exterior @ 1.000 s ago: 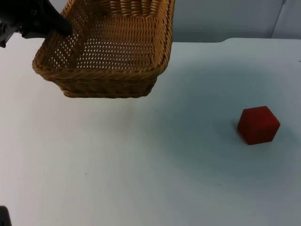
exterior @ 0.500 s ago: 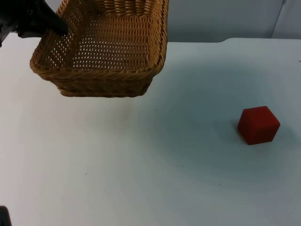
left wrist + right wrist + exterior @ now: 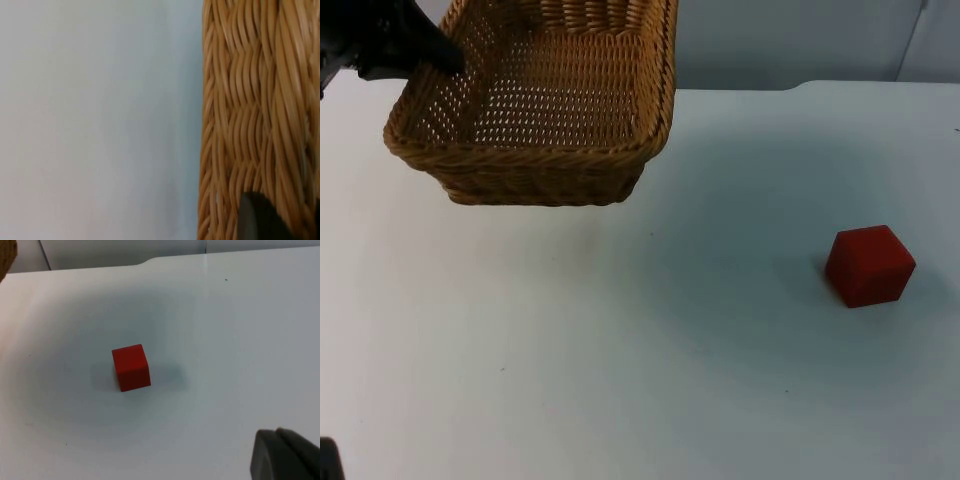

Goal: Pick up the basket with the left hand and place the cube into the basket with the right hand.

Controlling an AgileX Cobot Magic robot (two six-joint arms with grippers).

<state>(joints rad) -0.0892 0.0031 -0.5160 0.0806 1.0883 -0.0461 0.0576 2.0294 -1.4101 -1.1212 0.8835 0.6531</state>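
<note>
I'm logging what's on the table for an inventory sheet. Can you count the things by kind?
Basket: 1, woven, held at its rim by the left gripper.
Cube: 1, red, on the table, apart from the basket.
Total: 2

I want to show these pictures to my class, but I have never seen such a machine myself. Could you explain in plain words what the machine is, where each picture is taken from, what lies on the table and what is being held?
This is a robot with two black arms, each ending in a two-finger gripper, working at a white table. One picture comes from a fixed camera looking down on the table. The other two come from small cameras on the arms' wrists.

In the overhead picture the left gripper holds a woven basket by its rim, lifted above the table. The left wrist picture looks along that basket's wall from close by.

A red cube sits alone on the table, away from the basket. The right wrist picture looks down on it, with the right gripper waiting above and nothing in it.
</note>
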